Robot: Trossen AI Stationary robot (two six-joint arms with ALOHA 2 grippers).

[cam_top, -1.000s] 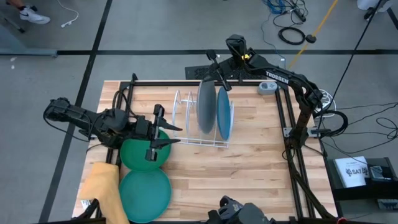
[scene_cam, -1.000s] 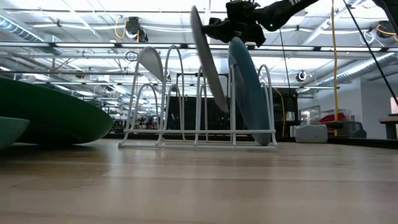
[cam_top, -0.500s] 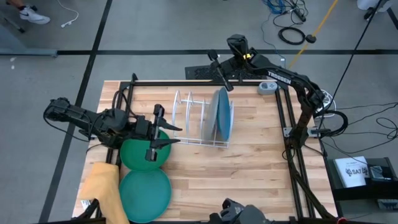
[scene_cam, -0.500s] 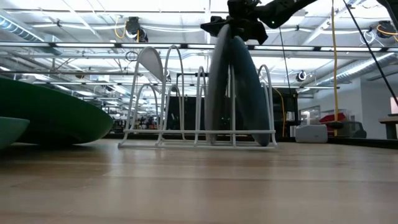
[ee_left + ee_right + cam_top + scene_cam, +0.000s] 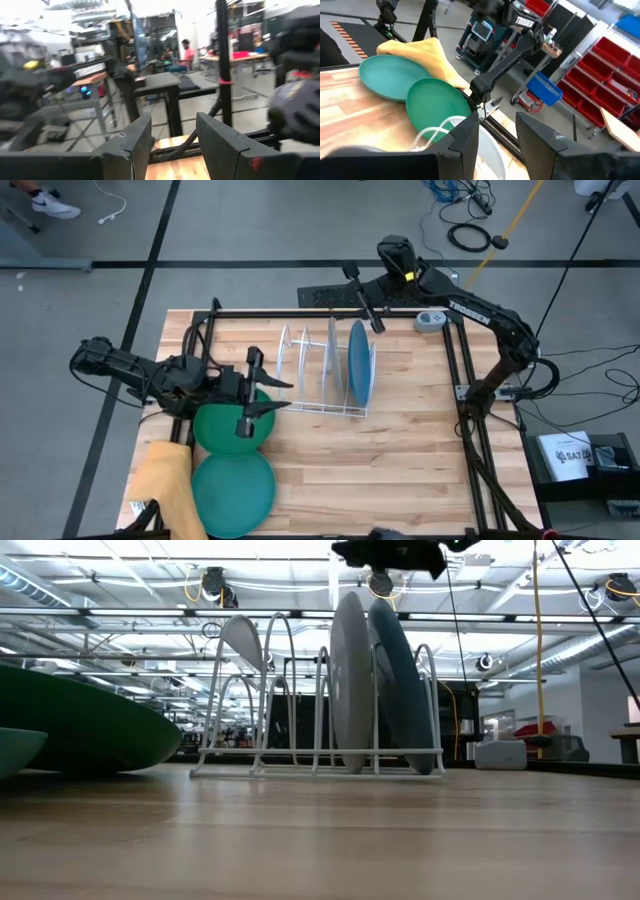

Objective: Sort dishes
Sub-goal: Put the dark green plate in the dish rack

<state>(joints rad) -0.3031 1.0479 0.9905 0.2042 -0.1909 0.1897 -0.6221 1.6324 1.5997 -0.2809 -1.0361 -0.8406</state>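
Note:
The grey plate (image 5: 331, 364) (image 5: 350, 685) stands upright on its rim in a slot of the white wire rack (image 5: 300, 380). The blue plate (image 5: 359, 365) (image 5: 402, 690) stands in the slot beside it. My right gripper (image 5: 363, 298) (image 5: 497, 145) hangs open above the rack's far side, clear of both plates. The dark green plate (image 5: 230, 430) (image 5: 437, 102) lies flat on the table. Its near rim overlaps the teal plate (image 5: 232, 490) (image 5: 390, 77). My left gripper (image 5: 268, 393) (image 5: 172, 145) is open over the dark green plate's far rim.
A yellow cloth (image 5: 165, 480) lies at the table's near left corner beside the teal plate. The rack's left slots (image 5: 250, 690) hold nothing. A black frame (image 5: 455, 370) borders the table's far and right sides. Bare wood (image 5: 400, 470) lies near and right of the rack.
My right gripper has let go of the grey plate and risen toward the table's far right. The plate, tilted in the hold a second ago, swung upright and now stands in the rack slot next to the blue plate.

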